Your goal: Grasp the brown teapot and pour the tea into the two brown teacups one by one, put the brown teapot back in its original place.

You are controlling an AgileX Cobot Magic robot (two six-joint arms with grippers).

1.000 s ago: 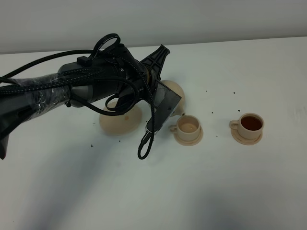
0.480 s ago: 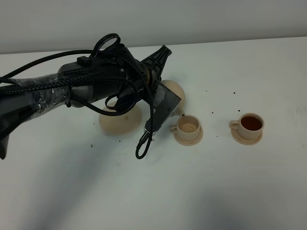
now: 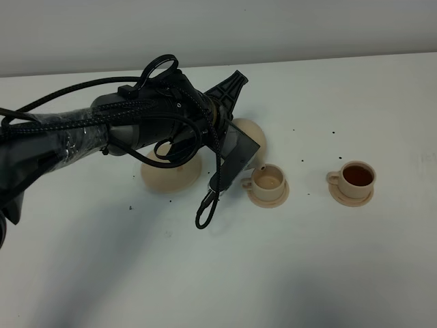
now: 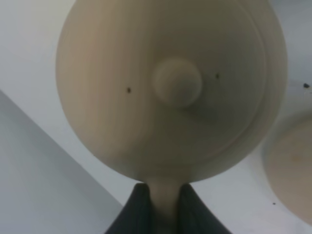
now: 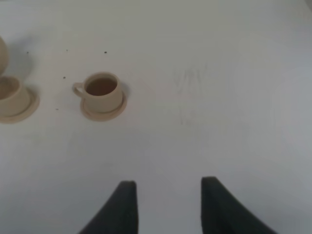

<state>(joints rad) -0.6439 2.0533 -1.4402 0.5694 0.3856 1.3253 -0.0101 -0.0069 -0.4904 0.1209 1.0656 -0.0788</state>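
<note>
On the white surface (image 3: 307,260), the left arm (image 3: 82,133) holds the teapot (image 3: 251,130) in the air just beside the wide saucer (image 3: 171,176), on its cup side, the left hand (image 4: 164,214) pinching the pot's handle and the spout tipped down over the cup nearer the saucer (image 3: 268,182). That cup looks pale inside while the cup farther from the saucer (image 3: 356,179) holds dark tea, so the second pour seems in hand; next comes levelling the pot without drips and setting it on the saucer. The right hand (image 5: 168,207), spread and empty, hangs well past the farther cup.
</note>
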